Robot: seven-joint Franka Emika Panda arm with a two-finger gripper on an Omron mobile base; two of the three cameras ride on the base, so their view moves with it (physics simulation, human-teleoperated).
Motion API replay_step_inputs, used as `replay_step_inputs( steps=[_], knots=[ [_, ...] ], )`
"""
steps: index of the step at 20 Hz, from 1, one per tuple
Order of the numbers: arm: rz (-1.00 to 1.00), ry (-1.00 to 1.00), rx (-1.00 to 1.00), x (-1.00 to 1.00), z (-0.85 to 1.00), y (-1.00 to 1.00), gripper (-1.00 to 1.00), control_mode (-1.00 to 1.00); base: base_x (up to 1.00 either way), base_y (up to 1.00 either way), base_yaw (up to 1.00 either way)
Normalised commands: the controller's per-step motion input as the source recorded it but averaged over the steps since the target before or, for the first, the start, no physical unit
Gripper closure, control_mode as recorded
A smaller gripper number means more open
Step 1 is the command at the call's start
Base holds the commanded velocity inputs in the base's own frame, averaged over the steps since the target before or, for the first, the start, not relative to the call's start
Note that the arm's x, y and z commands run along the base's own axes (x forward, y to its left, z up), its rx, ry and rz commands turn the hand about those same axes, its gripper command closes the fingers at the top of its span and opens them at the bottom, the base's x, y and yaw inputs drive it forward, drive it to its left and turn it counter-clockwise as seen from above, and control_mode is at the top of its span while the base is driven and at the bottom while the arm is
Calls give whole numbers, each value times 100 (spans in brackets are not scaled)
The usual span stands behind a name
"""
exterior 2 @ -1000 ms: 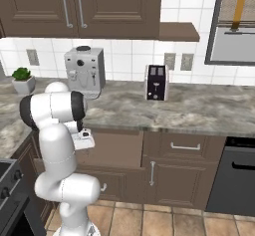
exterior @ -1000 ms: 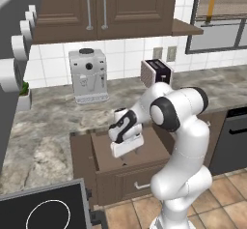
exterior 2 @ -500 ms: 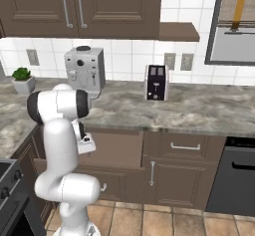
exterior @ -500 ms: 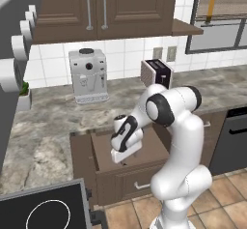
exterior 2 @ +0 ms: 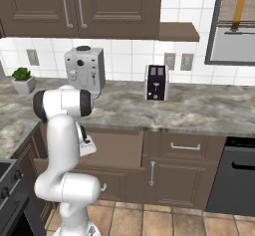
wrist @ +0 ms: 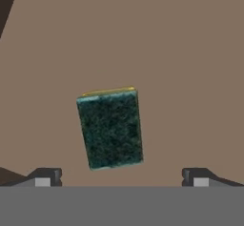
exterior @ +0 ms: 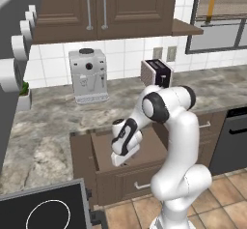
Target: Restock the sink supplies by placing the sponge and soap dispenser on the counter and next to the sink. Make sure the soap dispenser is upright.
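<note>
The sponge, dark green on top with a yellow edge, lies flat on the brown floor of the open drawer. My gripper hangs straight above it, open, with one dark fingertip on each side and nothing between them. In the left base view the gripper points down into the drawer below the marbled counter. From the right, the hand shows beside the arm's upright link. The soap dispenser and the sink are out of view.
A black toaster and a grey coffee machine stand at the back of the counter. A potted plant sits far left. A cooktop lies low on the left, and a dark dishwasher stands to the right.
The arm has folded and the hand has sunk a little lower into the open drawer. The jaws have stayed wide.
</note>
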Motion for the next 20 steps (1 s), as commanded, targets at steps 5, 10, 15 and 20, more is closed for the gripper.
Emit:
replay_step_inputs(
  steps=[5,10,15,20],
  knots=[
    [13,0,0,0,-10,0,-100,-100,0,0,0],
    [11,0,0,1,-10,0,-100,-100,0,0,0],
    [7,0,0,2,-14,6,-100,-100,0,0,0],
    [2,0,0,2,-15,10,-100,-100,0,0,0]
  ],
)
